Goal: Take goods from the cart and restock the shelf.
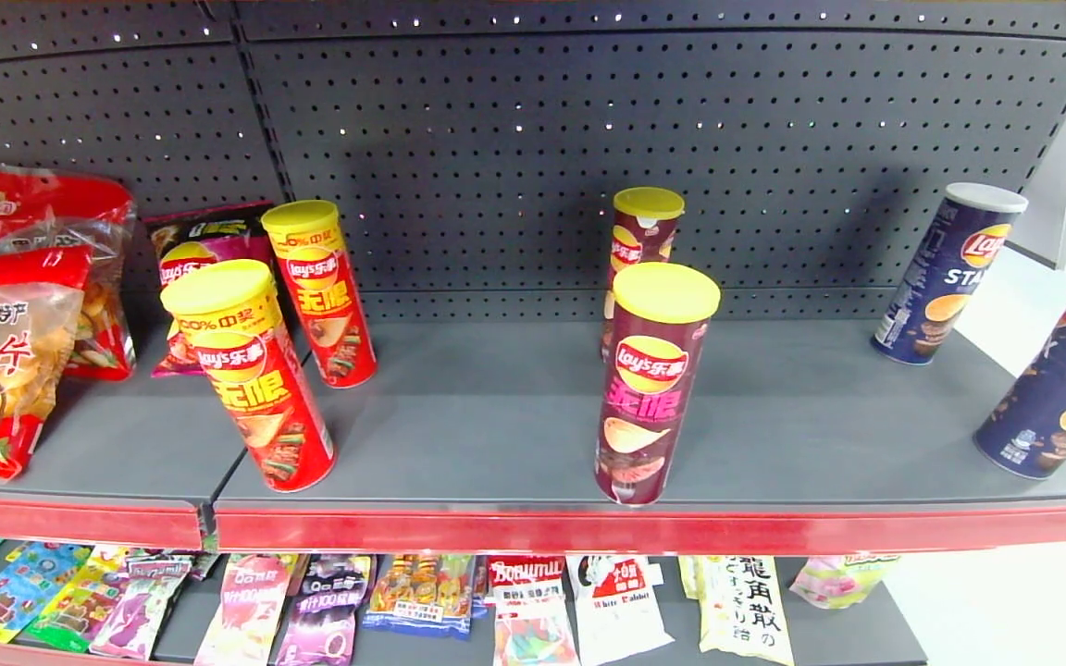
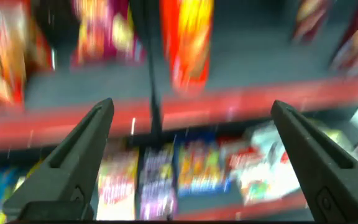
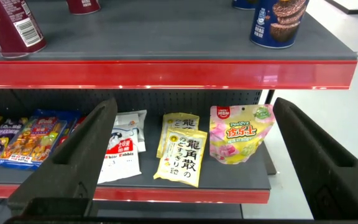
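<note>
Left gripper (image 2: 191, 163) and right gripper (image 3: 191, 160) spread, empty. Yellow-lidded maroon chip can (image 1: 651, 388) stands at front edge of grey shelf (image 1: 477, 435), apart from both.

A shop interior was shown, of the supermarket or convenience-store kind. A dark grey metal shelf (image 1: 477, 416) was backed by a perforated panel (image 1: 533, 139) and fronted by a red edge strip (image 1: 663, 532), of the type fitted to retail display units. Packaged snacks were grouped by kind. Red chip canisters (image 1: 251, 370), maroon chip canisters (image 1: 653, 379) and dark blue chip canisters (image 1: 949, 273) were stood upright in short rows running front to back. Bagged snacks (image 1: 6, 361) were propped at the left end. On the lower shelf (image 3: 253, 177), sweet packets (image 3: 238, 134) were propped leaning back side by side, printed faces to the front.
</note>
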